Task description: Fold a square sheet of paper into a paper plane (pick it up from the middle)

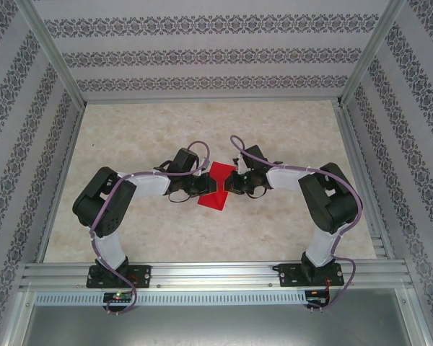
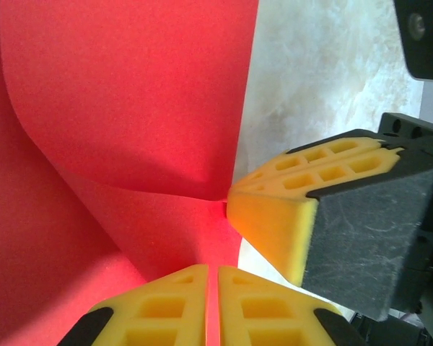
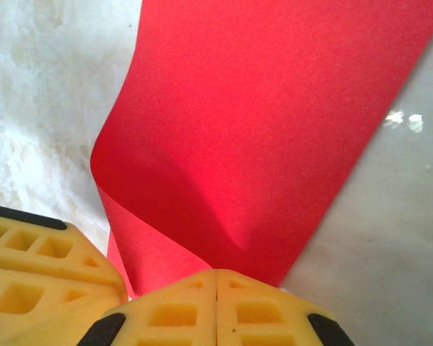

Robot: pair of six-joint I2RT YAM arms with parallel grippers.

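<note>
**Red sheet caught between two grippers at mid-table**

The sheet (image 1: 219, 173) lies pinched at its waist in the middle of the table (image 1: 130, 144), flaring toward the far side and the near side like an hourglass. The left gripper (image 1: 205, 187) has its yellow pads pressed together on the sheet's waist. The right gripper (image 1: 234, 184) clamps the paper the same way from the right, its pads shut with the red rising straight out of them. The two sets of pads sit just beside each other at the pinch, possibly touching.

The risk from here looks plain. If the arms draw apart, paper this thin could tear at the waist. A slack pinch could let it slide free. The sheet bows in soft curves on both sides, with no sharp crease visible, so a press now might set a crooked fold. With the grippers this close, a small misjudged move could knock one against the other.

The table is pale, marbled and slightly glossy. Patterned wallpaper (image 1: 216, 58) lines the walls behind an aluminium frame (image 1: 216, 274).
</note>
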